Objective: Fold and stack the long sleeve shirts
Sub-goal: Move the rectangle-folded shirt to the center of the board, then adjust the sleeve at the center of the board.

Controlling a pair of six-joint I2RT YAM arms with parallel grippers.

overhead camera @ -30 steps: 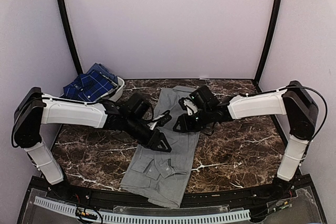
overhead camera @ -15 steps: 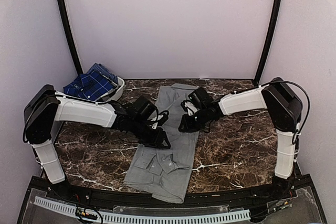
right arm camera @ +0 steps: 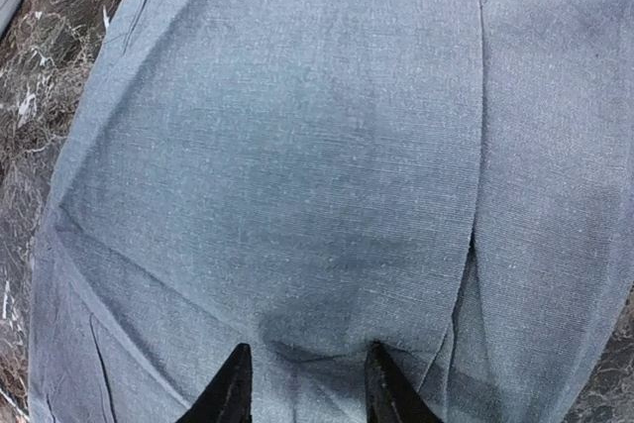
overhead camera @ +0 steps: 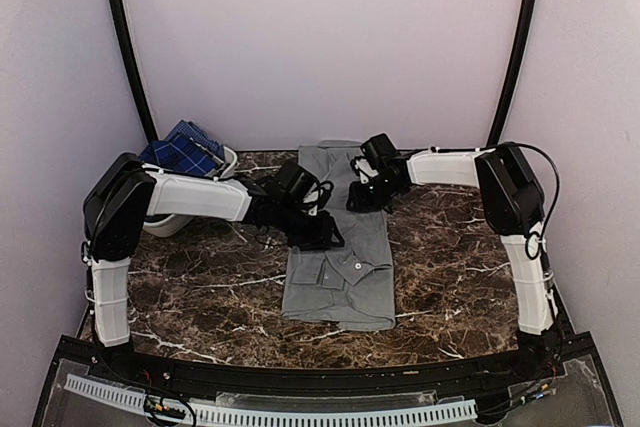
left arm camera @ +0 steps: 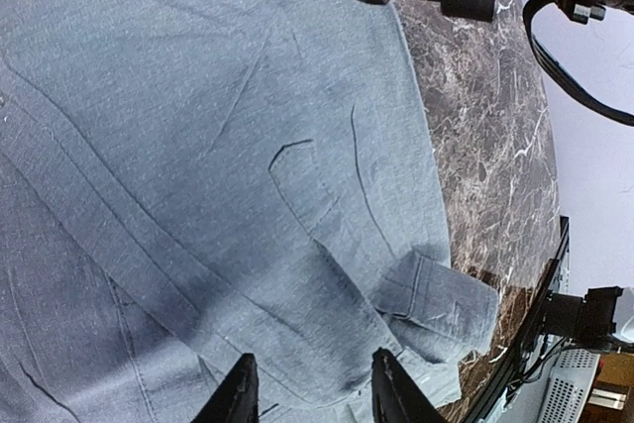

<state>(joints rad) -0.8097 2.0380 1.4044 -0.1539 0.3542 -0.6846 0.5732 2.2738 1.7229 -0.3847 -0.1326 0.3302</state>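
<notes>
The grey long sleeve shirt (overhead camera: 345, 272) lies flat and lengthwise in the middle of the table, its hem toward the near end and its collar at the back wall. My left gripper (overhead camera: 325, 234) rests on its left edge, fingertips apart on the flat cloth (left arm camera: 198, 146), with a folded cuff (left arm camera: 446, 299) just beyond them. My right gripper (overhead camera: 360, 197) sits on the shirt's upper right part. In the wrist view its tips (right arm camera: 306, 352) are apart, with a small pucker of grey cloth (right arm camera: 297, 146) between them. The blue plaid shirt (overhead camera: 182, 152) is heaped in the basket.
A white oval basket (overhead camera: 228, 160) stands at the back left, beside the left arm. Dark marble table (overhead camera: 450, 267) shows on both sides of the grey shirt. Black frame posts stand at the back corners, and a rail runs along the near edge.
The grey shirt has slid from the near edge toward the back wall and straightened. Both grippers moved back with it, and the arms reach farther out.
</notes>
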